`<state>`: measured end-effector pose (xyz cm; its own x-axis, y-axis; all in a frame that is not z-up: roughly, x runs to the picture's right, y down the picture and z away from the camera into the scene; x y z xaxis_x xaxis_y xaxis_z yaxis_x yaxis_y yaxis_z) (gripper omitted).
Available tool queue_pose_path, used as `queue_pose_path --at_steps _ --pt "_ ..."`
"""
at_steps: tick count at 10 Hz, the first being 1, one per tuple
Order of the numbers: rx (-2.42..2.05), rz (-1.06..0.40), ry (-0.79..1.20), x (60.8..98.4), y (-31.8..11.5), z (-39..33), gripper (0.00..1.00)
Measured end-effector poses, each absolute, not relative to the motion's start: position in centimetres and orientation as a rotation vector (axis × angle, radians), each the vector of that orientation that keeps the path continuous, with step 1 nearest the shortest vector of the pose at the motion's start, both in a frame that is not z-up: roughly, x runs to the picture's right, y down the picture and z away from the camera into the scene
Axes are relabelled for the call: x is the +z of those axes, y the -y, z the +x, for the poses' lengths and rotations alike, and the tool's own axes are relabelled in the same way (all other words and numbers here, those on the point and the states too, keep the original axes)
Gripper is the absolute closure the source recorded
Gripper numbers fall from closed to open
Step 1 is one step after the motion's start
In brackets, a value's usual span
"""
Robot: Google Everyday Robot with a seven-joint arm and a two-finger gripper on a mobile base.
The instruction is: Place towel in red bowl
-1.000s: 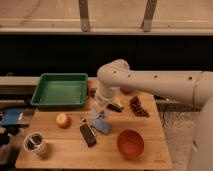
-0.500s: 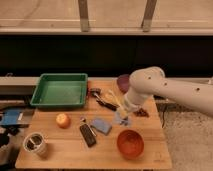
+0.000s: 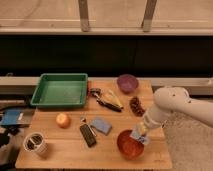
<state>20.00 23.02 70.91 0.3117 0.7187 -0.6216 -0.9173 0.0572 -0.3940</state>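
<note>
The red bowl (image 3: 128, 145) stands near the table's front right edge. My gripper (image 3: 139, 134) hangs at the end of the white arm, just above the bowl's right rim. It is shut on a small pale blue towel (image 3: 142, 140) that dangles over the rim. The fingers are visible above the cloth.
A blue flat pad (image 3: 101, 125) and a black remote (image 3: 88, 135) lie left of the bowl. An orange fruit (image 3: 63, 120), a metal cup (image 3: 35, 143), a green tray (image 3: 60, 90), a purple bowl (image 3: 127, 82), utensils (image 3: 107, 99) and a dark brown item (image 3: 136, 106) are on the wooden table (image 3: 60, 155).
The arm has swung from the table's middle to the right and forward, carrying the towel to the red bowl's right rim. The other objects have not moved.
</note>
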Motion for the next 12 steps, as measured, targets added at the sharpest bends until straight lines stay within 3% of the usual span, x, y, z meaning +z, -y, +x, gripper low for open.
queue_pose_path --at_steps 3,7,8,12 --pt "1.238 -0.906 -0.338 70.8 -26.3 18.4 1.00" --pt "1.165 -0.915 -0.310 69.7 -26.4 13.5 0.99" --pt "1.147 -0.916 -0.303 69.7 -26.2 12.6 0.93" --pt "1.140 -0.900 -0.291 70.0 -25.2 12.2 0.53"
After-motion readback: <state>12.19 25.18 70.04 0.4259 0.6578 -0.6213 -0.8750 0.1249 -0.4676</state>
